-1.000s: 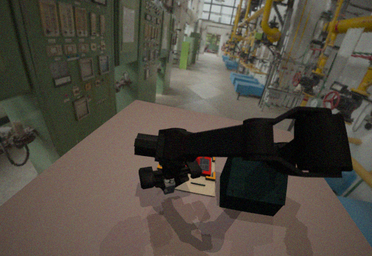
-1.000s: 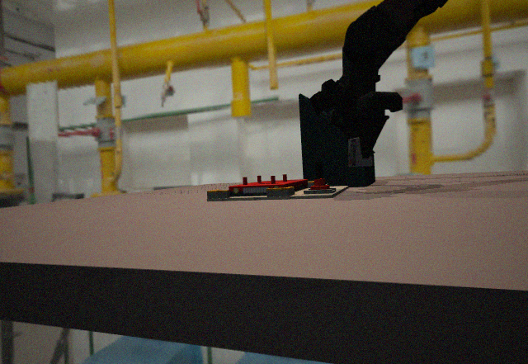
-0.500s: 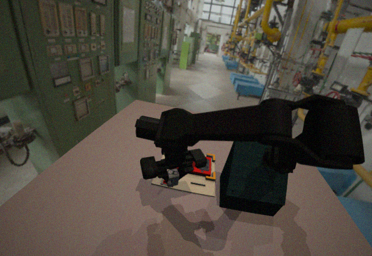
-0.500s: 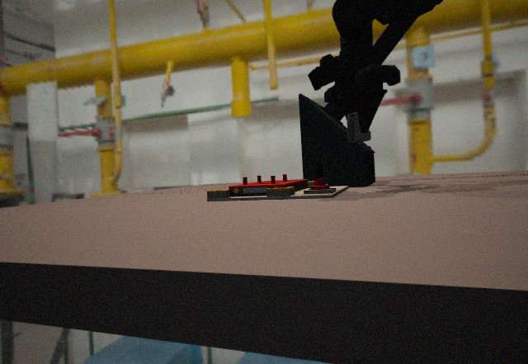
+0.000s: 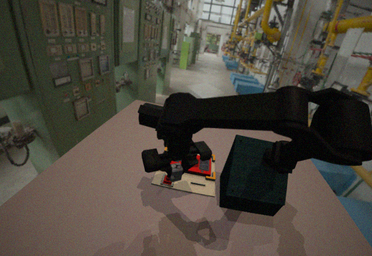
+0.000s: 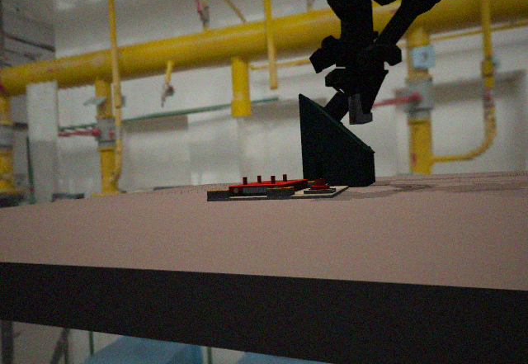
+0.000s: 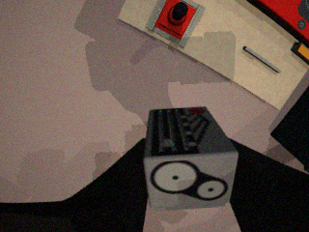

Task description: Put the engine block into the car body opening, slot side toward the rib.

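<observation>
Pincer [image 5: 175, 170] [image 6: 361, 115] [image 7: 181, 142] grips the engine block [image 5: 176, 170] [image 6: 360, 112] [image 7: 191, 176] in the air, above the table [image 5: 99, 205] [image 6: 256, 232] [image 7: 48, 121], apart from the red car body [image 5: 196, 169] [image 6: 272, 184] [image 7: 285, 14].

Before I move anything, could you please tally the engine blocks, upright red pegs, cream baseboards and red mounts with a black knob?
Engine block: 1
Upright red pegs: 4
Cream baseboard: 1
Red mount with a black knob: 1
Total: 7
</observation>
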Robot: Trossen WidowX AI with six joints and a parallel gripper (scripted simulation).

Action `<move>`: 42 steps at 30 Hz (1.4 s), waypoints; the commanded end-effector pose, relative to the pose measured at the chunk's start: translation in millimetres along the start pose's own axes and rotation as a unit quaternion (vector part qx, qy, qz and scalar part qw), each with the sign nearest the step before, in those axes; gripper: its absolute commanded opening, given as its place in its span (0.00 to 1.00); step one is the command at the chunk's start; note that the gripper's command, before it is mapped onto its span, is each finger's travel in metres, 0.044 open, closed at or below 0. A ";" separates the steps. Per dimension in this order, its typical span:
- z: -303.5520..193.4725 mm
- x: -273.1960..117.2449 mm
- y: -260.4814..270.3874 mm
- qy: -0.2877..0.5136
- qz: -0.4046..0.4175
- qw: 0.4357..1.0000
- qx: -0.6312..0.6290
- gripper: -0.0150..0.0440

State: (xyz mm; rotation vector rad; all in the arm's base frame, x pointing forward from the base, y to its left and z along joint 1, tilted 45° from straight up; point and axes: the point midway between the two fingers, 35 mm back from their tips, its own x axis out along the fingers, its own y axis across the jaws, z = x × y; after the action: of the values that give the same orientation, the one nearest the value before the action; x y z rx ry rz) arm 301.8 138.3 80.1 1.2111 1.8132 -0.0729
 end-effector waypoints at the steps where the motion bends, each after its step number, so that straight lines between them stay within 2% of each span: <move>1: -0.3 15.4 -0.8 0.003 0.000 1.000 -0.002 0.25; 9: -0.1 21.0 -1.1 0.001 0.001 1.000 -0.002 0.25; 16: -3.5 18.0 0.2 -0.032 -0.002 0.999 -0.002 0.25; 26: -13.4 23.0 -1.3 -0.181 -0.013 0.983 -0.003 0.25; 36: -24.1 26.4 0.4 -0.342 -0.001 0.940 0.000 0.25; 42: -25.2 39.3 -0.7 -0.352 0.002 0.936 0.000 0.25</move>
State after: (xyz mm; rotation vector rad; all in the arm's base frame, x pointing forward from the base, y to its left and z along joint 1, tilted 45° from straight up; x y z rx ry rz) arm 284.2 174.6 72.9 1.0127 1.2069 -0.4285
